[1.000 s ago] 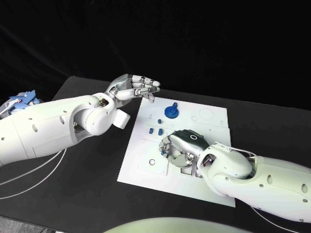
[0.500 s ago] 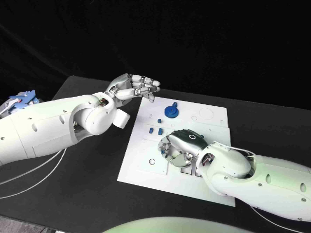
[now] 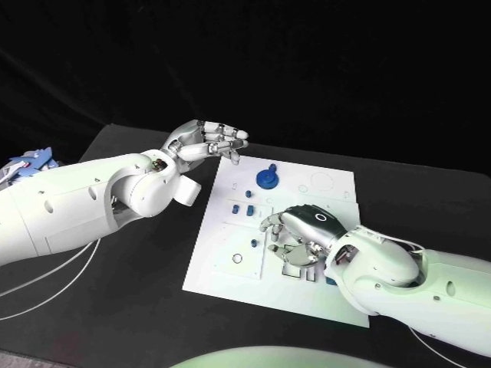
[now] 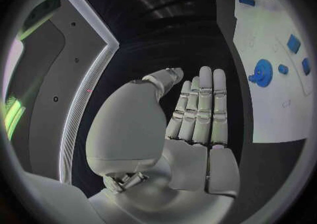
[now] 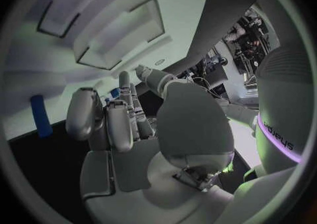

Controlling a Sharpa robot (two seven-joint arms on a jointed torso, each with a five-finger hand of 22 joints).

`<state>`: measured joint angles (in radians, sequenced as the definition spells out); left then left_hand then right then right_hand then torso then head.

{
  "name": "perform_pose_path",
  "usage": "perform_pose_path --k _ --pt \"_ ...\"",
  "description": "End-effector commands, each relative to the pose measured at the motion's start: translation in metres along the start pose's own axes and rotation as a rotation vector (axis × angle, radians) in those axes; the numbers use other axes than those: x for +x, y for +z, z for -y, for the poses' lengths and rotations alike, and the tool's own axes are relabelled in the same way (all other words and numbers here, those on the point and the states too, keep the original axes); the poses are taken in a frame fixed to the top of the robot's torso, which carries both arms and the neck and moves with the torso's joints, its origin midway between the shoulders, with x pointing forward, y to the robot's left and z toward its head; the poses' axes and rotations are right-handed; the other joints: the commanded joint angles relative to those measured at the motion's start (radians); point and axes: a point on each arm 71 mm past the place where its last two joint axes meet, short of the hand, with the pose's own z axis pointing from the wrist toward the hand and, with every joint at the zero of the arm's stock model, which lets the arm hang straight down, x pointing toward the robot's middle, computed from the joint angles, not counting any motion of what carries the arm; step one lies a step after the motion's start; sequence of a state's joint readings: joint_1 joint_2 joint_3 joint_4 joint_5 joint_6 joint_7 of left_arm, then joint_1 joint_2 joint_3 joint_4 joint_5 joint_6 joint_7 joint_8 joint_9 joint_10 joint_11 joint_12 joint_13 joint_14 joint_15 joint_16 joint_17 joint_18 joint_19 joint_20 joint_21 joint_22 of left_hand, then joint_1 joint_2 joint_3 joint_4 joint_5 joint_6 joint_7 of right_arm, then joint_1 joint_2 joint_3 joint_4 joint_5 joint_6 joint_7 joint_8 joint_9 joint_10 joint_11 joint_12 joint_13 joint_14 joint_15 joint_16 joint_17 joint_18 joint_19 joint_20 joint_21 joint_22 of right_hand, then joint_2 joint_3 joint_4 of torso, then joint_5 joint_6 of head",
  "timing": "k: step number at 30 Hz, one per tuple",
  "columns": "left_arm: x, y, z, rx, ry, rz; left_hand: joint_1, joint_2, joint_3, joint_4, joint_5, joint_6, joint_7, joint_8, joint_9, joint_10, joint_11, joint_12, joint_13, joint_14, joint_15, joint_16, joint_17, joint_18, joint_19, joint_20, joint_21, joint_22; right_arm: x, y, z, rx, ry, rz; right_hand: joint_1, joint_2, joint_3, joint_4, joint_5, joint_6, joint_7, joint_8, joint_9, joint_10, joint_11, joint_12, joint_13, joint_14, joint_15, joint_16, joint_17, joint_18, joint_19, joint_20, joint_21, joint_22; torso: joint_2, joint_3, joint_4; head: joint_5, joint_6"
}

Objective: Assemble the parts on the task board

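Parts on the board (image 3: 229, 264), right hand (image 3: 301, 234) low over its middle.

Small blue parts (image 3: 243, 208) lie near the blue disc (image 3: 267, 180); they look light, stiff and smooth, so a fingertip pinch on the sides seems best. Right hand is curled down; I cannot tell if it holds anything. Left hand (image 3: 209, 140) hovers beside the far corner, fingers straight and close together, holding nothing.

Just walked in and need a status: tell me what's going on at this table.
The robot is assembling small blue parts on the white task board. Its right hand is down over the board's middle, fingers curled; whether it grips anything cannot be told. Its left hand hovers empty beyond the board's far corner. A round blue part sits on the board.
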<state>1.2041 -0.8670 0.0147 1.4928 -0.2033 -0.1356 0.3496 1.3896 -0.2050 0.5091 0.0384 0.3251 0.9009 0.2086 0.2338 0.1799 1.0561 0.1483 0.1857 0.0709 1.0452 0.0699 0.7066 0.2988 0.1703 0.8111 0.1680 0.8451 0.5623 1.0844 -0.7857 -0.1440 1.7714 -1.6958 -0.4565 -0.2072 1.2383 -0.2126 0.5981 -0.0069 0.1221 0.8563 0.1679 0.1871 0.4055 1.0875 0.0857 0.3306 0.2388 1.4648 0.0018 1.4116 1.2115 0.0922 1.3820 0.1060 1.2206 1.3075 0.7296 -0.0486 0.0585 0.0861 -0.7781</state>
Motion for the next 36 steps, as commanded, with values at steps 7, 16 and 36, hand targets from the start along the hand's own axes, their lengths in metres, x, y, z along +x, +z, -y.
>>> perform_pose_path --k 7,16,36 --pt "0.000 -0.001 0.001 0.001 -0.008 -0.012 0.004 0.005 -0.004 -0.003 0.001 0.001 0.007 -0.005 -0.001 -0.006 0.001 -0.002 0.000 -0.004 0.005 -0.006 0.001 0.010 -0.007 0.001 -0.006 -0.002 -0.044 -0.022 0.020 0.069 -0.008 0.066 -0.022 -0.022 -0.038 0.017 0.024 0.009 -0.009 -0.002 -0.002 -0.047 0.004 -0.005 -0.001 0.030 0.008 -0.006 -0.013 -0.007 -0.012 0.007 -0.024 0.051 0.001 0.0001 0.0010 -0.028 0.011" --pt "0.000 -0.001 0.000 -0.001 -0.009 -0.014 0.005 0.006 -0.005 -0.003 0.001 0.001 0.008 -0.005 -0.001 -0.007 0.001 -0.002 0.000 -0.005 0.006 -0.008 0.002 0.010 -0.008 0.001 -0.006 -0.002 -0.068 -0.037 0.053 0.161 -0.082 -0.018 0.033 0.001 -0.265 0.066 0.060 -0.026 -0.017 -0.033 -0.014 -0.221 0.037 -0.054 -0.072 -0.004 0.035 -0.048 -0.101 0.023 -0.091 0.031 -0.189 -0.033 0.001 -0.0016 0.0006 -0.046 0.018" --pt "-0.001 -0.001 0.000 -0.002 -0.010 -0.016 0.005 0.009 -0.005 -0.004 0.001 0.002 0.007 -0.004 -0.002 -0.006 0.001 0.000 0.000 -0.004 0.006 -0.010 0.003 0.010 -0.008 0.002 -0.006 -0.001 -0.058 -0.032 0.069 0.204 -0.130 -0.127 0.173 0.085 -0.442 0.144 0.046 0.033 0.002 -0.034 -0.022 -0.212 0.030 0.000 -0.139 0.003 0.030 -0.040 -0.106 0.024 -0.075 0.029 -0.214 -0.038 0.002 -0.0032 0.0035 -0.050 0.011"
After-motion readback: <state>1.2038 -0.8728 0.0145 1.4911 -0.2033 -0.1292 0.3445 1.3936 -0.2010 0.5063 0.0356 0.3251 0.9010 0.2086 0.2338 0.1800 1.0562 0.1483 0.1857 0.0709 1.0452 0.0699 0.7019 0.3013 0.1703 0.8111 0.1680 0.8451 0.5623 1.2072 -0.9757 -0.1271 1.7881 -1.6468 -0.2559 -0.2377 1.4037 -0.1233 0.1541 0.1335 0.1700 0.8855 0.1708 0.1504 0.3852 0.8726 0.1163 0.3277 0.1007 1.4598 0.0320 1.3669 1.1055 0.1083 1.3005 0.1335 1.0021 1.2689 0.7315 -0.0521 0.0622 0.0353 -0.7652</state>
